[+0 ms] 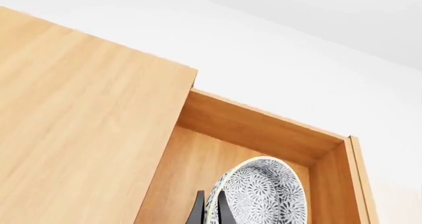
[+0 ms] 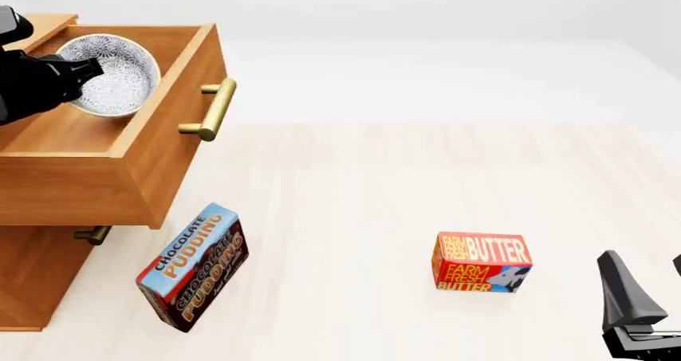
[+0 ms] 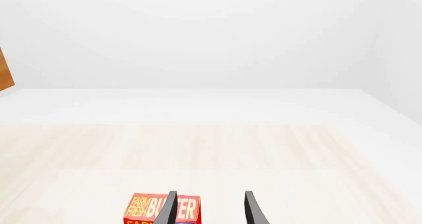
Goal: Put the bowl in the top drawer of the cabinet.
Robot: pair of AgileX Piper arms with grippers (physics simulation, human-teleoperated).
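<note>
My left arm reaches in from the left over the open top drawer point(image 2: 159, 142) of the cabinet point(image 2: 37, 277), its left gripper point(image 2: 83, 72) clamped on the rim of the bowl point(image 2: 115, 78). The bowl hangs tilted inside the drawer, its patterned inside facing forward, and I cannot tell whether it touches the drawer floor. My right arm sits low at the table's near right, its right gripper point(image 3: 209, 209) spread with nothing between the fingers. The left wrist view shows the two fingers pinching the rim, one on each side, which the front view hides. Only the front view shows the pudding box point(image 2: 194, 267) on the table point(image 2: 362, 186).
</note>
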